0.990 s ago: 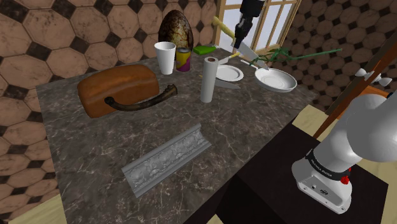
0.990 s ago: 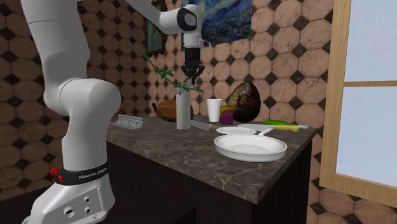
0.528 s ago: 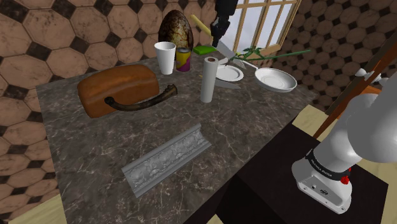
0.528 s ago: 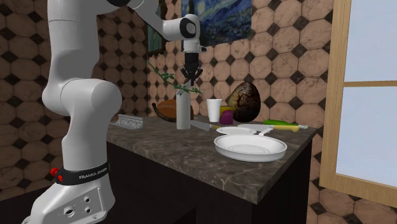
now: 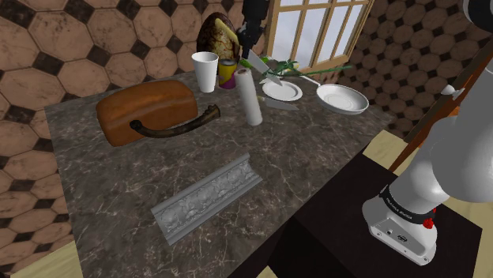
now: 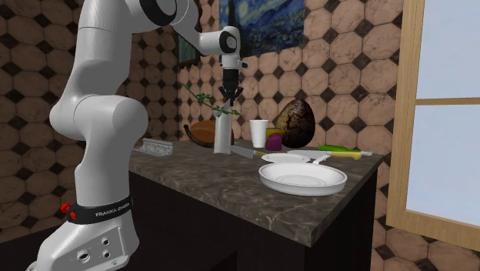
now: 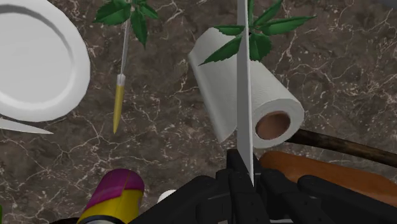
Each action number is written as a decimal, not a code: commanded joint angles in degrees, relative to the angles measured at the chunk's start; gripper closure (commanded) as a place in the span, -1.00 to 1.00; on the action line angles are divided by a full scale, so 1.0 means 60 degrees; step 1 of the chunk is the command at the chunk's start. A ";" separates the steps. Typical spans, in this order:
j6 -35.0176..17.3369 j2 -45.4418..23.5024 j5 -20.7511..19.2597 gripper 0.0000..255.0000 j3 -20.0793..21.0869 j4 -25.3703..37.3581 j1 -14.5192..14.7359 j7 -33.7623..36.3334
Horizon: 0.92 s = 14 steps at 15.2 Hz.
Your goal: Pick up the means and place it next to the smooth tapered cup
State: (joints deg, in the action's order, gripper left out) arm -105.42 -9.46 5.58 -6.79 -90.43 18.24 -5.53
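Your gripper (image 7: 245,183) is clasping the flat grey blade of a yellow-handled tool, fingers closed tight on it, and is hovering over the tilted paper roll (image 5: 250,96), near the white cup (image 5: 206,69).

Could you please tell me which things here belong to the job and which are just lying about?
Job: yellow-handled bladed tool, gripper holding it, white cup.
Lying about: bread loaf, paper towel roll, plate, frying pan, grey moulding.

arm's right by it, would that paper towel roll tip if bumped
Likely yes: the paper towel roll stands tall on a narrow end and seems to lean. Its hollow core suggests light weight; once down it would probably roll.
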 commanded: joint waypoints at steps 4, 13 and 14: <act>-0.0633 -0.0009 0.0017 1.00 0.0007 -0.0619 0.0010 -0.0044; -0.1745 -0.0135 0.0075 1.00 0.0022 -0.1609 0.0020 -0.0143; -0.1865 -0.0159 0.0083 1.00 0.0024 -0.1707 0.0021 -0.0155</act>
State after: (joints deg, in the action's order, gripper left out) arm -115.77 -10.18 6.02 -6.68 -100.10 18.33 -6.43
